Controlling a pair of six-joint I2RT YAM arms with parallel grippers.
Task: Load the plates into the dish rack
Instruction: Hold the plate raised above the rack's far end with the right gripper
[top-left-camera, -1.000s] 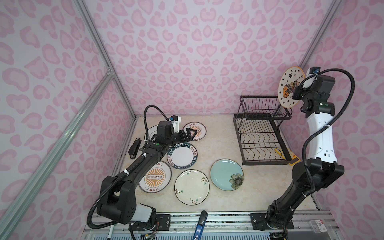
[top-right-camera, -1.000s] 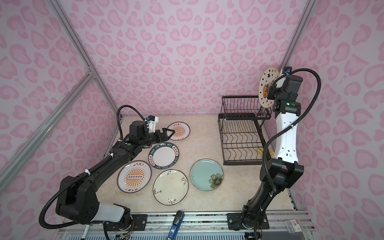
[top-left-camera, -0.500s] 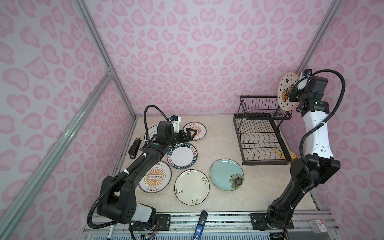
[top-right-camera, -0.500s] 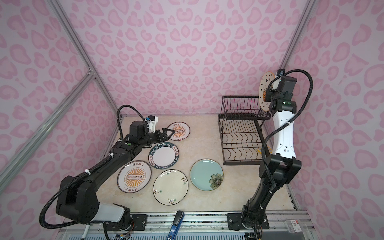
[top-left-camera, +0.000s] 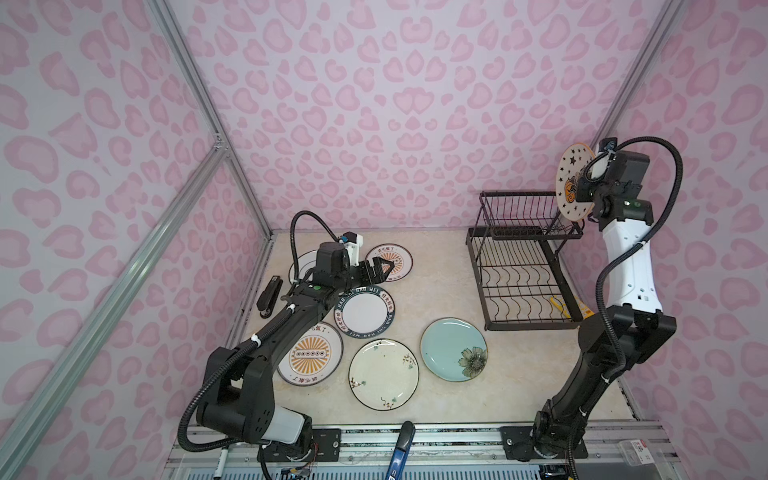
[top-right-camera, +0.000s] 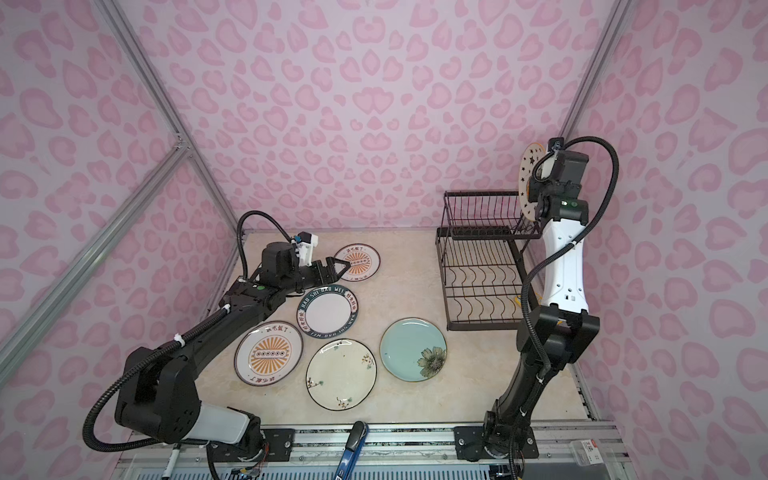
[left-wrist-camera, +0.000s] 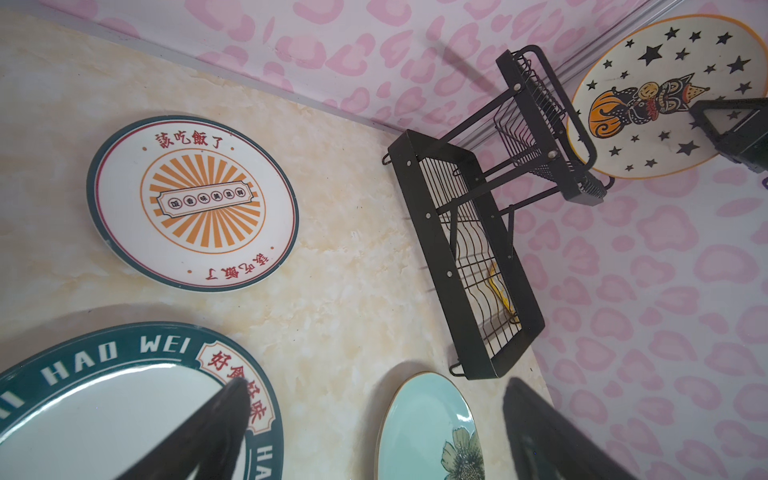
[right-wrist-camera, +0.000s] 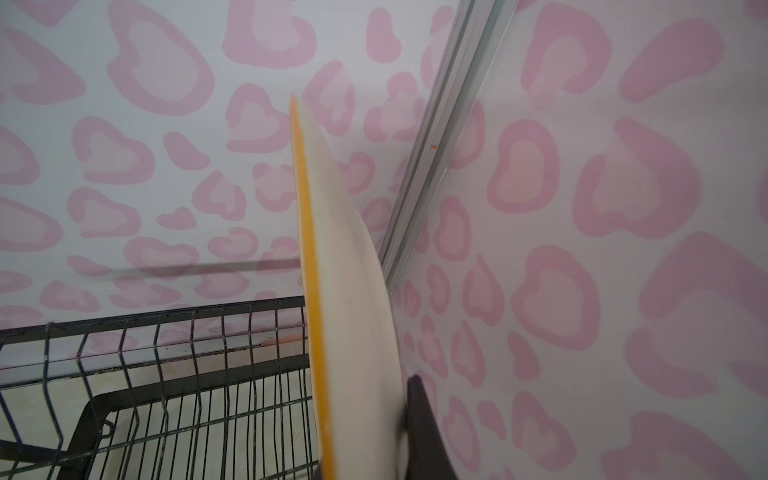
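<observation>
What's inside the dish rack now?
No plates: both tiers of the dish rack show bare wire. A yellow item lies beneath the lower wires, mostly covered, unidentifiable. The right end effector holds the starry plate above.

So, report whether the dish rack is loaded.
Empty: dish rack wires are bare on both tiers; right gripper holds the starry orange-rimmed plate aloft.

Seven plates (top-left-camera: 306, 259) (top-left-camera: 395, 258) (top-left-camera: 365, 311) (top-left-camera: 309, 353) (top-left-camera: 383, 374) (top-left-camera: 446, 345) (top-left-camera: 570, 183), one dish rack (top-left-camera: 523, 236), two arms (top-left-camera: 291, 328) (top-left-camera: 627, 257)

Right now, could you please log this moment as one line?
right gripper: shut on starry plate, upright near dish rack | left gripper: open, empty | dish rack: no plate loaded
</observation>
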